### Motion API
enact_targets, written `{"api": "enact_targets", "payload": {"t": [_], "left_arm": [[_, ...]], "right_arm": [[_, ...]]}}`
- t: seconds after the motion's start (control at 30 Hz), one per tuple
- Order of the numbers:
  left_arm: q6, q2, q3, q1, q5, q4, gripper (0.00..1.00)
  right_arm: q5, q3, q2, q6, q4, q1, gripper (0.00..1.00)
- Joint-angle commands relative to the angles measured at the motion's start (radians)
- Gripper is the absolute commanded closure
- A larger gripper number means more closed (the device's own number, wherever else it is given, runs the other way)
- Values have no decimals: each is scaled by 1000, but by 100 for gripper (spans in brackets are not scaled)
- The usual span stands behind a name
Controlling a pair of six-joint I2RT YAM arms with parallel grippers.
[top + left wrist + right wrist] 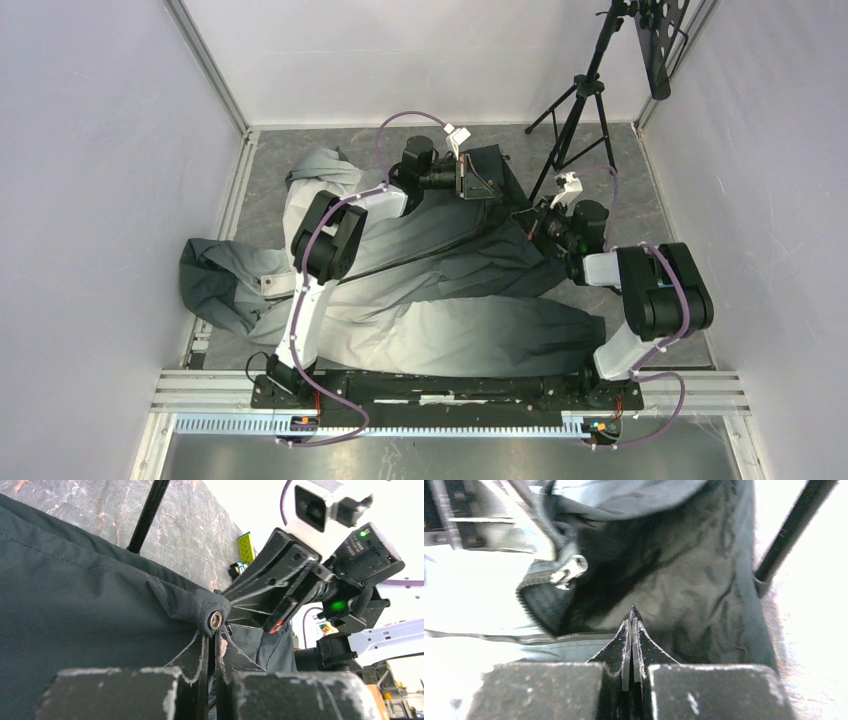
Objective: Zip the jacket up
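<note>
The jacket [450,310] lies spread on the table, pale grey at the left and shading to black at the far right. My left gripper [497,183] reaches over its dark far end. In the left wrist view that gripper [216,641] is shut on a dark fabric edge [75,590] just below a metal snap [216,620]. My right gripper [527,222] sits close beside it, to the right. Its fingers [632,622] are shut over the dark lining [684,580], with only a tiny dark speck at the tips. The silver zipper pull [569,571] hangs free up to the left of them.
A black tripod [580,110] stands at the back right, one leg [794,525] close to my right gripper. The right arm's wrist [350,565] crowds the left gripper. A small yellow block [246,547] lies on the marbled tabletop. Walls enclose three sides, with a metal rail [450,385] at the near edge.
</note>
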Motion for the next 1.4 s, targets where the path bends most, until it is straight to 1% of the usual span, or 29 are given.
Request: {"api": "enact_targets", "payload": {"t": [0.0, 0.17, 0.27, 0.43, 0.5, 0.67, 0.7, 0.77, 0.8, 0.87, 0.93, 1.1, 1.23, 1.37], "left_arm": [[86, -55, 66, 11, 78, -6, 98], [122, -64, 65, 20, 118, 8, 98], [118, -69, 58, 20, 137, 43, 98], [91, -75, 32, 20, 166, 138, 98], [49, -73, 14, 19, 182, 215, 98], [-119, -44, -6, 21, 222, 454, 98], [-151, -38, -9, 22, 227, 489, 98], [-191, -32, -14, 26, 231, 548, 98], [-202, -29, -16, 26, 230, 559, 98], [-203, -29, -16, 27, 233, 561, 98], [-201, -28, -20, 27, 233, 561, 98], [-178, -27, -28, 27, 229, 535, 98], [-126, -32, -26, 27, 222, 479, 98], [-133, -29, -25, 29, 224, 486, 98]], "right_arm": [[-170, -31, -94, -9, 69, -1, 100], [-258, -15, -139, 22, 5, 0, 100], [-297, -3, -147, 65, 3, -2, 100], [-386, 30, -128, 159, 24, -4, 100], [-409, 57, -101, 196, 16, -8, 100], [-450, 54, -46, 367, 182, -40, 100], [-457, 53, -30, 415, 234, -52, 100], [-487, 37, 10, 542, 399, -70, 100], [-495, 31, 32, 608, 488, -71, 100], [-512, 31, 73, 687, 604, -71, 100], [-517, 35, 98, 732, 669, -71, 100], [-520, 34, 98, 707, 652, -71, 100], [-528, 31, 99, 726, 684, -71, 100], [-528, 34, 108, 729, 688, -71, 100]]}}
